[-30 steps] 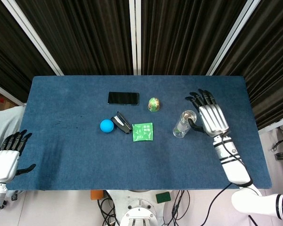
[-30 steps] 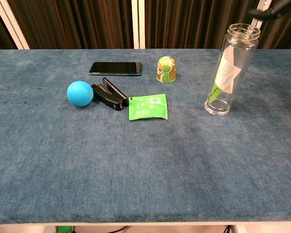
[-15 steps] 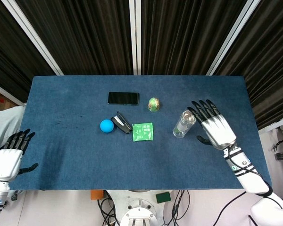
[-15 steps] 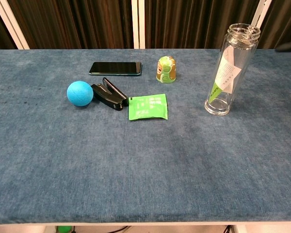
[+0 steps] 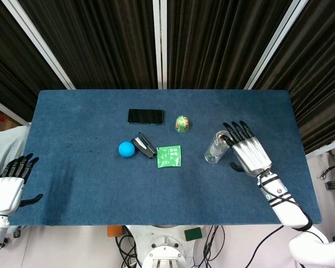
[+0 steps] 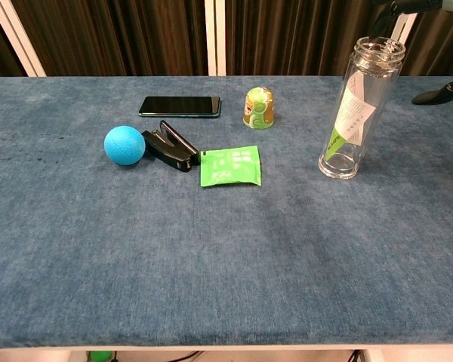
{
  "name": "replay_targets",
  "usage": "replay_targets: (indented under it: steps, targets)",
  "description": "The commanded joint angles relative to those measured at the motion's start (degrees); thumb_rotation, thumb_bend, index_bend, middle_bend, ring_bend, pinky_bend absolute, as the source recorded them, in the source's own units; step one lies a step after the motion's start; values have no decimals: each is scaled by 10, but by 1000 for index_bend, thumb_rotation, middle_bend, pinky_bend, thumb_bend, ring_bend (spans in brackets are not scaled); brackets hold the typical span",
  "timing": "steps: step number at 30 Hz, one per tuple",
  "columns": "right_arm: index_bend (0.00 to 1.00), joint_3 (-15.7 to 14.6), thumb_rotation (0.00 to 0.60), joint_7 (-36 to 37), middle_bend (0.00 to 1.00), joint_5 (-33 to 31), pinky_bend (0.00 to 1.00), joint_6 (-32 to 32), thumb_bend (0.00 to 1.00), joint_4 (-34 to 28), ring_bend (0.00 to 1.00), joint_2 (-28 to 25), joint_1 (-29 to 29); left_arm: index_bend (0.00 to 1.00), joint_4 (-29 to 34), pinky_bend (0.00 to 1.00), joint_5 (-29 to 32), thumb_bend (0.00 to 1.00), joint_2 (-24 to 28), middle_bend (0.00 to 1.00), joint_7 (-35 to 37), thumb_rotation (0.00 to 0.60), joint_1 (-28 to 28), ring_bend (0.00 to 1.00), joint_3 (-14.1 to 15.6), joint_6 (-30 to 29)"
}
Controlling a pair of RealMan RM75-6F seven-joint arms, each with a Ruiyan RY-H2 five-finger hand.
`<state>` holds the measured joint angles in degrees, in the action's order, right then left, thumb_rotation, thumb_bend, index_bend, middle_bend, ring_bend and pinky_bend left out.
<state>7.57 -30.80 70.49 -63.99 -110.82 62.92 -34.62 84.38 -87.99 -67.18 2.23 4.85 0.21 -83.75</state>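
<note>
1. Dark pleated curtains are seen behind a blue-covered surface point(image 5: 72, 167).
2. Upright near the surface's right side, a clear bottle point(image 6: 359, 109) is found, uncapped.
3. Just beside it, the right hand point(image 5: 247, 153) is spread, holding nothing; contact cannot be judged, and only fingertips point(image 6: 440, 94) enter the chest view.
4. The left hand point(image 5: 8, 187), fingers apart and empty, is cut off at the surface's left edge.
</note>
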Motion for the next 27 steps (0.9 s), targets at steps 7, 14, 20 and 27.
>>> replay_targets:
  steps: [7,14,20,27]
  targets:
    - [275,0,600,-6,0,-10,0,7,162,5,0,10,-5,84,-3,95,0,62,-2,32,3,600,-1,9,1,0]
    - [283,-1,600,-8,0,-14,0,9,164,10,0,17,-8,84,-5,95,1,62,-2,32,4,600,-1,9,1,0]
    - [285,-2,600,-10,0,-17,0,12,167,12,0,18,-11,85,-6,95,1,62,-2,32,5,600,-1,9,1,1]
    - [288,-2,600,-13,0,-24,0,14,168,12,0,19,-12,85,-7,95,1,62,-3,32,5,600,0,9,1,2]
